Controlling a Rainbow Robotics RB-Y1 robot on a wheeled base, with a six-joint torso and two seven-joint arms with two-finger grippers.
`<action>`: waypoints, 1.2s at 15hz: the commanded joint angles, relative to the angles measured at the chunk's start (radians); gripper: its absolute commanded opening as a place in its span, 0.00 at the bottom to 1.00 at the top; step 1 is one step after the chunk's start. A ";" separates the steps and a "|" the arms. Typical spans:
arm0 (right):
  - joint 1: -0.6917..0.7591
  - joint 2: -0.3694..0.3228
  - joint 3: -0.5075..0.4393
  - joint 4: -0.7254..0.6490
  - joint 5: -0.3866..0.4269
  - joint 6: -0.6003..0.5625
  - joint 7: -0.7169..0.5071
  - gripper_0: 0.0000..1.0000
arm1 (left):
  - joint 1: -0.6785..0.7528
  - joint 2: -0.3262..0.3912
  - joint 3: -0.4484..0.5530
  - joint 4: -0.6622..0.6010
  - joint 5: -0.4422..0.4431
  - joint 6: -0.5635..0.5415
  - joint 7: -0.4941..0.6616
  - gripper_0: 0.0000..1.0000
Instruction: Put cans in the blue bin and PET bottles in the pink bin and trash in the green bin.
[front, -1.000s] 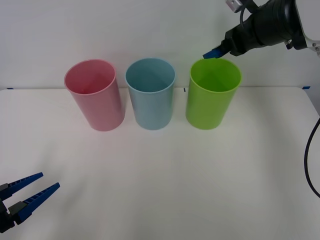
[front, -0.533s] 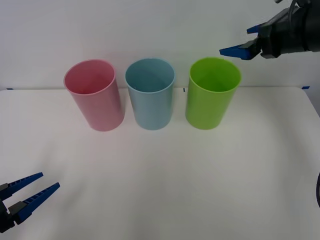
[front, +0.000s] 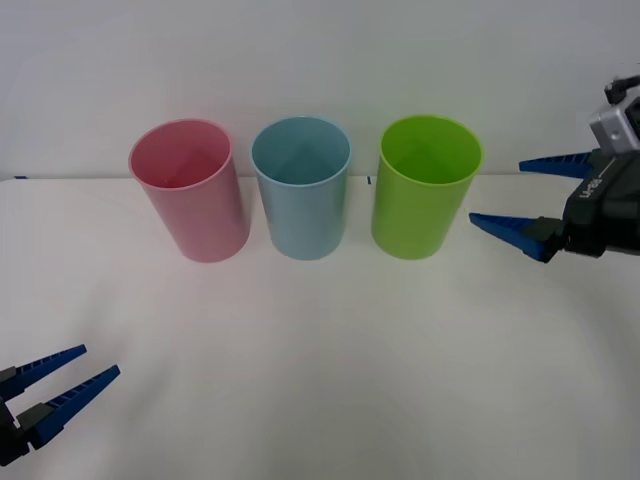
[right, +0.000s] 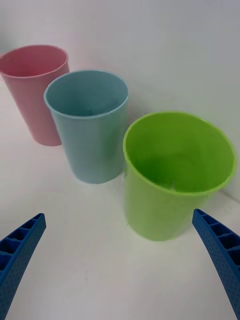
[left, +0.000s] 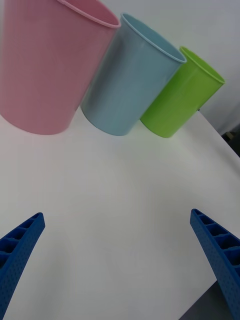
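Observation:
Three tall bins stand in a row at the back of the white table: the pink bin (front: 190, 190), the blue bin (front: 300, 185) and the green bin (front: 425, 185). My right gripper (front: 497, 192) hangs open and empty just right of the green bin, at about rim height. Its wrist view looks down at the green bin (right: 175, 170), blue bin (right: 87, 125) and pink bin (right: 35, 90). My left gripper (front: 100, 361) rests open and empty low at the near left. Cans, PET bottles and trash are out of view.
The white table (front: 320, 350) stretches bare between the bins and the near edge. A pale wall rises right behind the bins. In the left wrist view the pink bin (left: 45, 70) is nearest, then the blue bin (left: 127, 85) and green bin (left: 182, 97).
My right gripper has left its place over the green bin's far rim and swung right to beside the bin. The left arm has not moved.

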 joint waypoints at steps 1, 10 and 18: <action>0.150 0.103 0.001 -0.001 -0.018 0.051 0.166 1.00 | 0.000 0.000 0.000 0.000 0.000 0.000 0.000 1.00; 0.313 0.190 0.033 0.113 -0.126 0.066 0.551 1.00 | 0.000 0.000 0.000 0.000 0.000 0.000 0.000 1.00; 0.355 0.190 0.050 0.120 -0.126 0.066 0.591 1.00 | 0.000 0.000 0.000 0.000 0.000 0.000 0.000 1.00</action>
